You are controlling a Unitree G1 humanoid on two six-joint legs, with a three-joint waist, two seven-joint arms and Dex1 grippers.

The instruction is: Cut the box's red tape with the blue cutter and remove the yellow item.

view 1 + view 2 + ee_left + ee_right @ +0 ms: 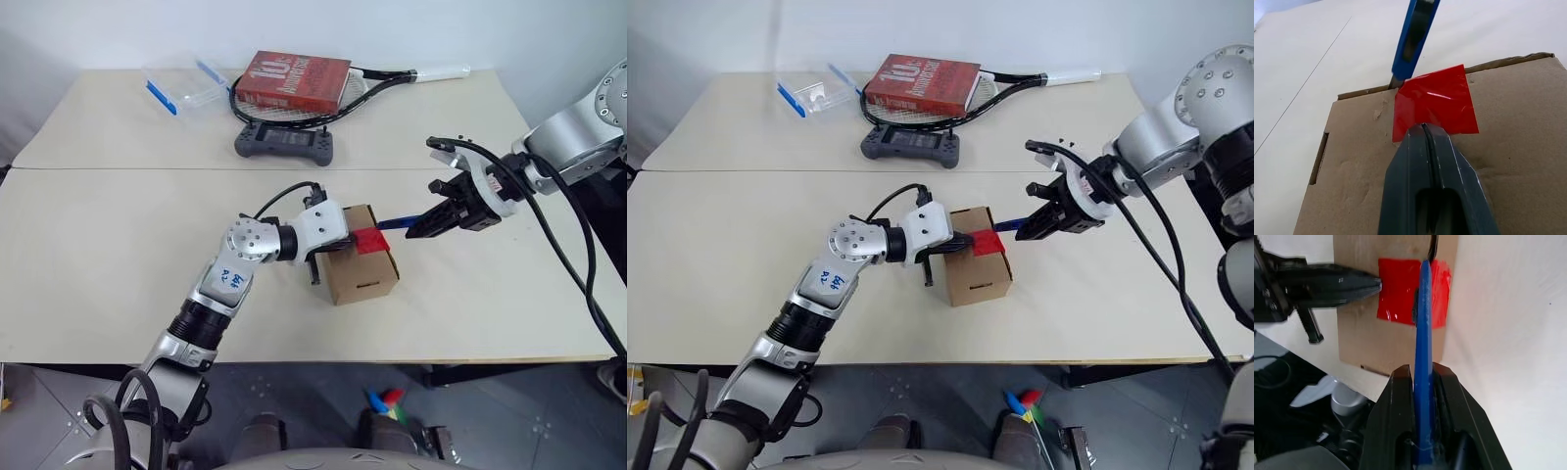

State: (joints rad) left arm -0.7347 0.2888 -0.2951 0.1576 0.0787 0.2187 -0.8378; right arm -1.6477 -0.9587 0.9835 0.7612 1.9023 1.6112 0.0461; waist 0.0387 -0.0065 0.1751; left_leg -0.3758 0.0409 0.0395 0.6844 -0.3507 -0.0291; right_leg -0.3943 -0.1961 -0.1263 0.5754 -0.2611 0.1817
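Left gripper [338, 241] is pressing closed on the box [361, 269], right gripper [1422, 377] is clamping the blue cutter [1423, 333] against the red tape [1434, 103], beige worktop [118, 264] underneath

Both eye views look down from above at the table [118, 255]; both wrist views sit close over the box [1518, 147], sharing the red tape [1396, 289].

Silver-grey jointed arms, black cables, black two-fingered tools, handwritten white sticker on left forearm [229, 278].
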